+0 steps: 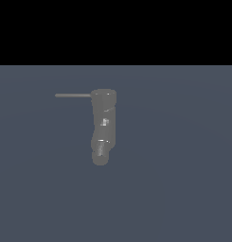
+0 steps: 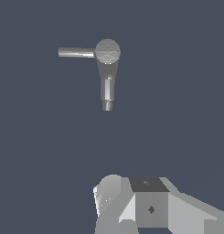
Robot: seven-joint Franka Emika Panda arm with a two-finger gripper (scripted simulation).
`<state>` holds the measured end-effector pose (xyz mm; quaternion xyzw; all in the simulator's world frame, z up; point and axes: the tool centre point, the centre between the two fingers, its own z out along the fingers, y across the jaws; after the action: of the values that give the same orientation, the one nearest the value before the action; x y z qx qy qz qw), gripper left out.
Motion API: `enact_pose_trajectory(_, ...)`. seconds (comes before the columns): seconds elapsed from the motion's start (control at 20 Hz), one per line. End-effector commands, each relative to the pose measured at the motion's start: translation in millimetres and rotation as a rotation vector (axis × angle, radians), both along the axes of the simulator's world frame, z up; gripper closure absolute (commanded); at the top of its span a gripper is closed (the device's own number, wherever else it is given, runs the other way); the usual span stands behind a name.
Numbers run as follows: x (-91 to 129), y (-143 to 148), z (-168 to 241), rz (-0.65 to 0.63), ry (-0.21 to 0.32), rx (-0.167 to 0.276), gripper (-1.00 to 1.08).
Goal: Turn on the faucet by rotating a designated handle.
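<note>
White, faceted robot gripper (image 2: 145, 205) sits closest to wrist cam, only partly in frame; fingertips not visible, so can't tell its opening. Well apart from it: dull grey chunky faucet (image 1: 103, 125) on plain blue-grey floor (image 1: 183, 179). Thin straight grey rod handle (image 1: 73, 95) projects from round cap toward exterior view's left. No contact w/ gripper.

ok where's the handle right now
In the exterior view the handle projects from the faucet's round cap toward that view's left, nothing touching it.
</note>
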<state>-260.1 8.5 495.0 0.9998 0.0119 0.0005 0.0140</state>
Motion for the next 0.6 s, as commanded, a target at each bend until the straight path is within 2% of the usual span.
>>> enact_pose_trajectory(0.0,0.0,0.0,0.0,0.0,0.0,0.0,1.08)
enact_pose_trajectory(0.55,3.6,13.5,-12.1,-0.064,-0.001,0.001,1.08)
